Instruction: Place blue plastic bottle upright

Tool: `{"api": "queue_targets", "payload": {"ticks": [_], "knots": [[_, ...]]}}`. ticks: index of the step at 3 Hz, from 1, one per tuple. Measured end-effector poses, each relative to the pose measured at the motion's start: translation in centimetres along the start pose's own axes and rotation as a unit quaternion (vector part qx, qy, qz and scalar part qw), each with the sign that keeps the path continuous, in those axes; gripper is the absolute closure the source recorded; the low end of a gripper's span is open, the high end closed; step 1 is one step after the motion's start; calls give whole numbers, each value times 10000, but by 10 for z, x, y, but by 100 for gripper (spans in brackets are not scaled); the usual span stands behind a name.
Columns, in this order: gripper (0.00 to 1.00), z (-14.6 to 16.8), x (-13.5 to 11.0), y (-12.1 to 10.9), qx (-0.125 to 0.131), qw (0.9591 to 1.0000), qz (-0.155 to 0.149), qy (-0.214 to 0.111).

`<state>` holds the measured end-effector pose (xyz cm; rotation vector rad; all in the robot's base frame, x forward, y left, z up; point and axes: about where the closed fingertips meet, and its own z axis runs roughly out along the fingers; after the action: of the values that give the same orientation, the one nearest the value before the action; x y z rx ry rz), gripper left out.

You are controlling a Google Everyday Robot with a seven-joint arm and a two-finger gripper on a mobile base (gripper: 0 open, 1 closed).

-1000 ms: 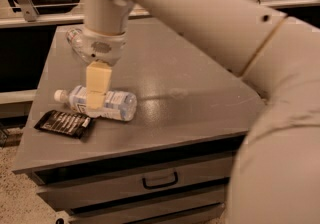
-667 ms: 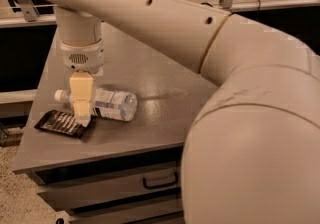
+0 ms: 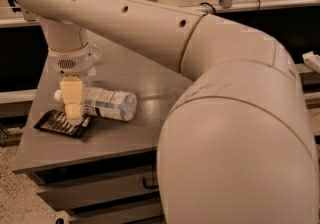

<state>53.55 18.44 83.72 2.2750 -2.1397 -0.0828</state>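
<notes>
While the gripper [image 3: 73, 110] hangs tip-down at the left of the frame, it covers the neck end of the bottle [image 3: 109, 104], and it is loose, not clamped on. That bottle lies on its side on the table [image 3: 125, 133], white cap pointing left, base to the right, pale label facing up. Just below it, a black packet [image 3: 59, 123] lies flat near the table's front-left edge, the gripper's tip overlapping it. Above sits the round wrist, then the big cream arm [image 3: 225, 118] sweeps across, filling the right of the frame. Drawers [image 3: 100, 188] show under the tabletop.
</notes>
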Motion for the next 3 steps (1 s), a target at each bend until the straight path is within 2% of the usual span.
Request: {"api": "queue_targets", "payload": {"ticks": [2, 3], "knots": [[0, 3, 10, -3, 108, 9996, 252, -17], [18, 3, 18, -2, 122, 9992, 377, 57]]}}
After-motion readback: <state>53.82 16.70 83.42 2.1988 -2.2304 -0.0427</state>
